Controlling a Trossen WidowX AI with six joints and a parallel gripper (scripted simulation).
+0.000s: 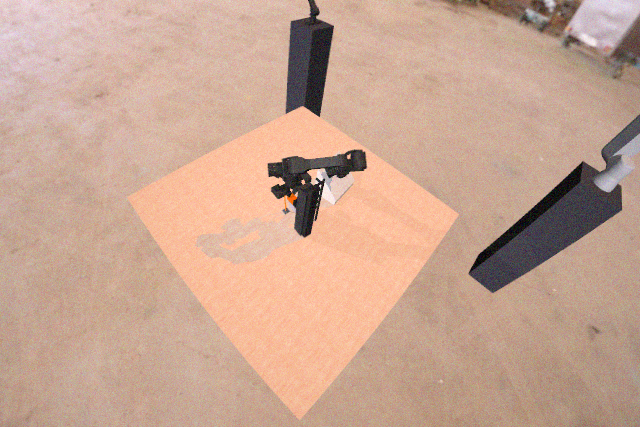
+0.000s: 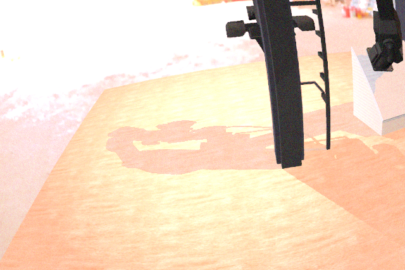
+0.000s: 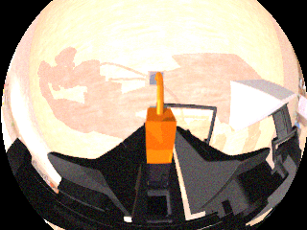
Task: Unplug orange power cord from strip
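The power strip [image 1: 305,213] [image 2: 284,71] appears as a tall dark upright block. The orange plug [image 3: 160,144] [image 1: 292,199] is beside its upper part in the top view. Its orange cord [image 3: 160,93] [image 1: 285,203] runs from the plug to a small grey square [image 3: 153,79] [image 1: 285,211] on the table. My gripper [image 3: 160,130] is shut on the orange plug, with one finger against each side in the wrist view. A dark face lies directly behind the plug; whether the plug sits in a socket is hidden. The strip hides the plug in the exterior view.
A thin black rack [image 2: 323,64] stands just beside the strip. A white wedge-shaped block [image 1: 337,189] [image 2: 366,97] [image 3: 251,103] stands further to the side, under part of my arm. Two dark pedestals [image 1: 307,65] [image 1: 542,231] stand beyond the orange tabletop [image 1: 289,319].
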